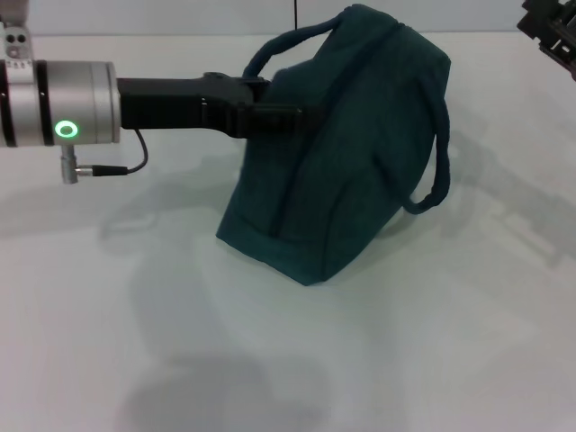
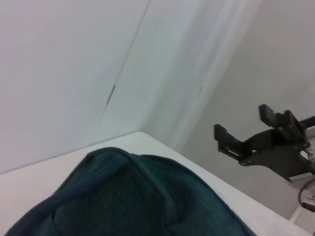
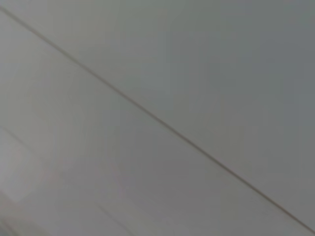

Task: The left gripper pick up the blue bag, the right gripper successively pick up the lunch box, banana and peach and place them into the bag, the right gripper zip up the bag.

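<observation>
One blue bag (image 1: 346, 153) stands near the bench's (image 1: 135, 342) far edge. The left gripper (image 1: 274, 110) is opening at its upper side. The right gripper (image 2: 241, 140), fingers spread, hovers at the far right corner.

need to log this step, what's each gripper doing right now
left gripper: opening on the blue bag, at its upper edge.
right gripper: open, holding nothing, raised off to the right of the bag.

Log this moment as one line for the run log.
left gripper: at bag's upper side | blue bag: on table, top looks closed | right gripper: raised off to the side, fingers apart, empty
</observation>
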Motion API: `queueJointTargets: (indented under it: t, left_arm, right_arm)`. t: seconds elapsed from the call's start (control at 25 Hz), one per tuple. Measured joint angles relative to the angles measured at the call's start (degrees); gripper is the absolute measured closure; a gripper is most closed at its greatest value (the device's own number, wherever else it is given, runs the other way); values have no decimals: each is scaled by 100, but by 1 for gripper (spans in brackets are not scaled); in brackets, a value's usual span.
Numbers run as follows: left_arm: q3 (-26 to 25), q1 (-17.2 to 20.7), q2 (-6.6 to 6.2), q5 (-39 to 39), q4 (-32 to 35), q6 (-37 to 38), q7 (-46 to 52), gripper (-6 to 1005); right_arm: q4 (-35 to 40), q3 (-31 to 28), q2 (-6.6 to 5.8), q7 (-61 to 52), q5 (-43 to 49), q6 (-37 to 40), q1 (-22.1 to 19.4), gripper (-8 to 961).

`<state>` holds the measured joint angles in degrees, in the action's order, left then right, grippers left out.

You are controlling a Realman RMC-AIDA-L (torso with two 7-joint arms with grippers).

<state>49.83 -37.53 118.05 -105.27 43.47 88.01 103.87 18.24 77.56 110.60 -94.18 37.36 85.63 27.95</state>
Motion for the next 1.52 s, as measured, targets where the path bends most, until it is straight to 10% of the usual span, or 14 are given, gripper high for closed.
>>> queueJointTargets:
  t: [0.52, 1.12, 1.52]
  left_arm:
    - [-17, 504, -86, 369, 926, 455, 293, 114]
    - [-18, 1417, -228, 1377, 2174, 1396, 109, 116]
    - [28, 1705, -292, 1467, 1654, 2634, -1138, 118]
  right_arm:
    - [556, -8, -177, 468, 604, 376, 35, 152]
    - [958, -87, -250, 1537, 1215, 1175, 35, 139]
    - [1374, -85, 130, 2678, 3241, 1213, -4, 139]
